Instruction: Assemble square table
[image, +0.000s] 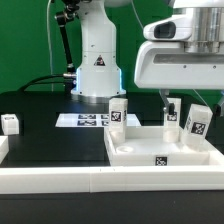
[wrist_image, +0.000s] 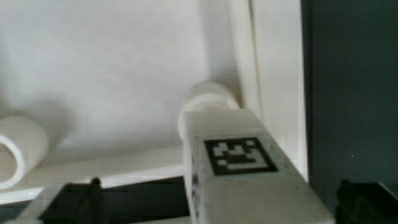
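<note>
Bearing black-and-white tags (wrist_image: 237, 154) — leg (wrist_image: 222, 195), tabletop (image: 130, 156).

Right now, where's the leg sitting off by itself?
The lone leg sits at the exterior view's far left on the black table, far from the tabletop.

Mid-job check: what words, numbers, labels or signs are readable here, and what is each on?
No words or numbers are readable in either view.
Arm base: dark triangular sticker, too small to read.
Tabletop, legs, marker board: black-and-white marker tags, patterns only, no letters.
Leg in the wrist view: same kind of tag, no text.
</note>
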